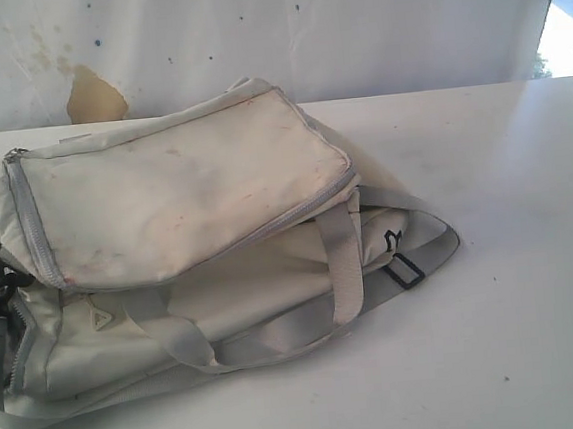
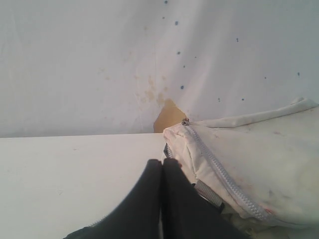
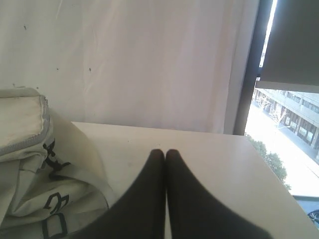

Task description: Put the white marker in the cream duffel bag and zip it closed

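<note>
White table [image 1: 514, 285] w/ cream duffel bag [image 1: 184, 193], stained backdrop [image 1: 351, 28], window [image 3: 286, 117]

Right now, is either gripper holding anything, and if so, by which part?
Nothing is held. The left gripper and the right gripper are both shut, fingers pressed together with nothing between them, each beside the cream duffel bag.

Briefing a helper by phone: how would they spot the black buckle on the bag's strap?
On the white table lies one cream duffel bag. From its right end in the exterior view a grey webbing strap loops out onto the table. The black buckle sits on that loop: a small open rectangle, the only black piece against the pale grey band.
</note>
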`<act>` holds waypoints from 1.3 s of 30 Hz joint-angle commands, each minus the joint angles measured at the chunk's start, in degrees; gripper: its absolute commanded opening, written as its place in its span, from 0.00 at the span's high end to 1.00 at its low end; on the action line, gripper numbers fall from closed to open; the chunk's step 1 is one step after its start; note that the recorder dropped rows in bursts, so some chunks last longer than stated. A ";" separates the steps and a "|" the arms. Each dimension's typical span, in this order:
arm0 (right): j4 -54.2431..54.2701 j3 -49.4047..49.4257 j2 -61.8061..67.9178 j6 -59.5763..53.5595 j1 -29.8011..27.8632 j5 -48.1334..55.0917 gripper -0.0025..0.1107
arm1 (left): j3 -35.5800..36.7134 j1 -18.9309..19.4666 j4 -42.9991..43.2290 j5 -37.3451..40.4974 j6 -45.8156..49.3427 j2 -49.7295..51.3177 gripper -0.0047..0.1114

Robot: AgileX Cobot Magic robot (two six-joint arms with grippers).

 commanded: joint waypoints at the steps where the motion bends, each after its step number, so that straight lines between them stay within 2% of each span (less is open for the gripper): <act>1: -0.55 0.35 -0.17 -0.01 0.21 0.98 0.98 | 0.25 -0.29 -0.27 -0.69 0.09 -0.16 0.96; 10: -0.41 0.35 -0.17 -0.01 0.21 5.54 0.98 | 0.25 -0.29 -0.27 -0.69 0.09 -0.16 0.96; 39: 0.92 0.35 -0.17 1.16 0.21 6.01 0.98 | 0.25 -0.29 -0.27 -0.69 0.09 -0.16 0.96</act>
